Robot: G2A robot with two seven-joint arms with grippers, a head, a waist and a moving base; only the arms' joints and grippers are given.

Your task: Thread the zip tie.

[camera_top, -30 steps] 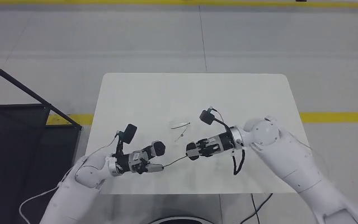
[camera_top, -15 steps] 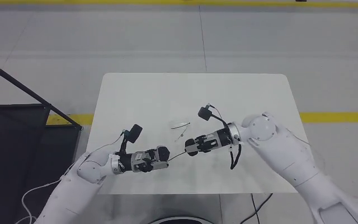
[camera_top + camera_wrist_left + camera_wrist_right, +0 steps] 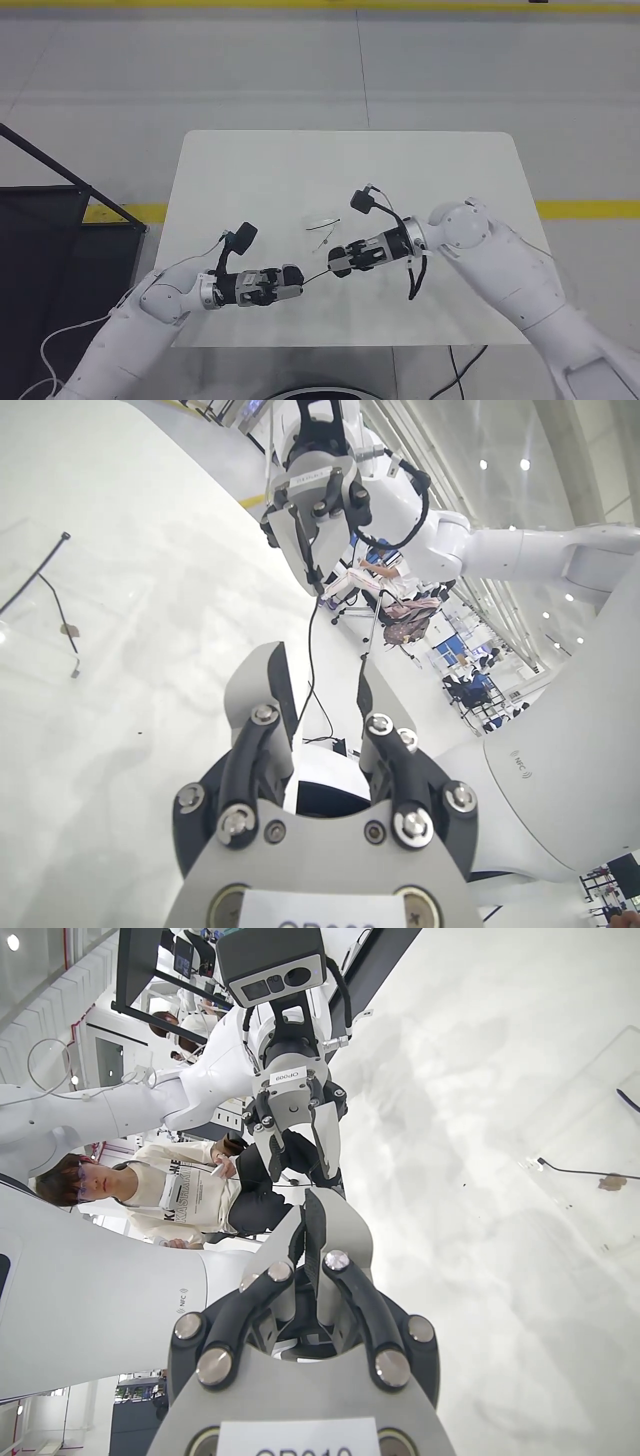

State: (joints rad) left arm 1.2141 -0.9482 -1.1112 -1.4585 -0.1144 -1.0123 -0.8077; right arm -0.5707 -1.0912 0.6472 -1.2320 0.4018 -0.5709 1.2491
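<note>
— Looking down from above, what's on that table [image 3: 250, 160]?
— It has a smooth white top with rounded corners. Near the middle there's a thin black spare tie [image 3: 322, 241] by a flat, clear plastic bag [image 3: 322, 219]. I can't tell whether it lies on the bag or beside it. Nearer the front edge, the two arms point at each other with their tips close. A fine black zip tie [image 3: 318, 275] spans the gap between them, above the tabletop.
— And from the left wrist?
— The left gripper [image 3: 319, 660] has its grey metal fingers spread. The zip tie's slim tail runs into the space between them, but I can't tell whether it touches either pad. Opposite, the right gripper [image 3: 315, 580] pinches the strap's other end at its very tips.
— And from the right wrist?
— The ribbed black pads are pressed together, and the strap is too thin to make out between them. Beyond, the left one stands partly open.
</note>
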